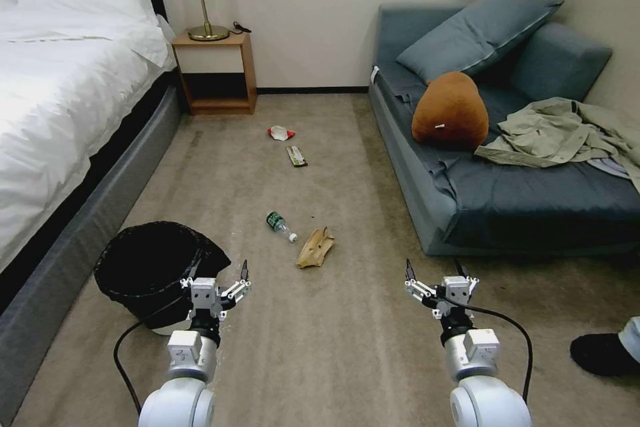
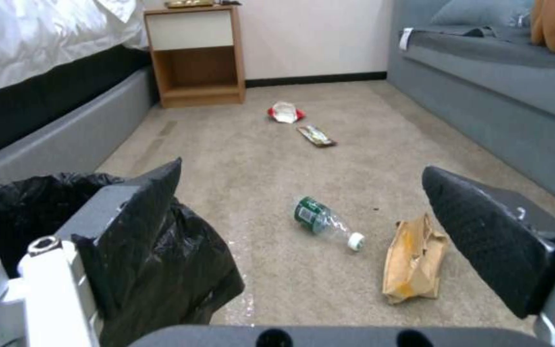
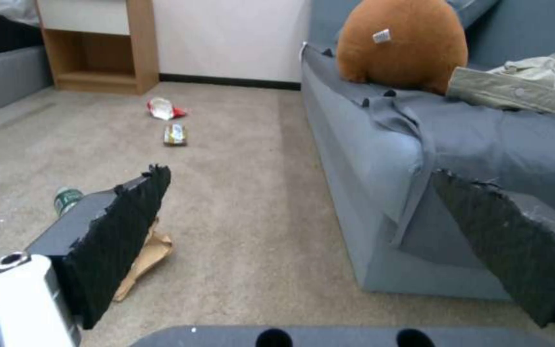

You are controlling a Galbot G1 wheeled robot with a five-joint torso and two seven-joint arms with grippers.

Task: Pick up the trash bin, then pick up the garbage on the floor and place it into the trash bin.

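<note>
The trash bin (image 1: 150,267), white with a black bag liner, stands on the carpet beside the bed. My left gripper (image 1: 219,273) hovers open just right of its rim, one finger against the liner (image 2: 181,270). My right gripper (image 1: 433,270) hangs open over bare carpet near the sofa's front corner. The garbage lies ahead: a tan paper bag (image 1: 315,247), a clear bottle with a green label (image 1: 280,225), a pale snack wrapper (image 1: 297,156) and a red-and-white wrapper (image 1: 280,133). The bottle (image 2: 321,221) and paper bag (image 2: 412,260) lie closest to the left gripper.
A white bed (image 1: 60,100) runs along the left, with a wooden nightstand (image 1: 217,73) and lamp at the far wall. A grey sofa (image 1: 533,200) on the right holds a brown plush cushion (image 1: 450,110) and a khaki jacket (image 1: 560,133). A person's shoe (image 1: 603,353) is at the right edge.
</note>
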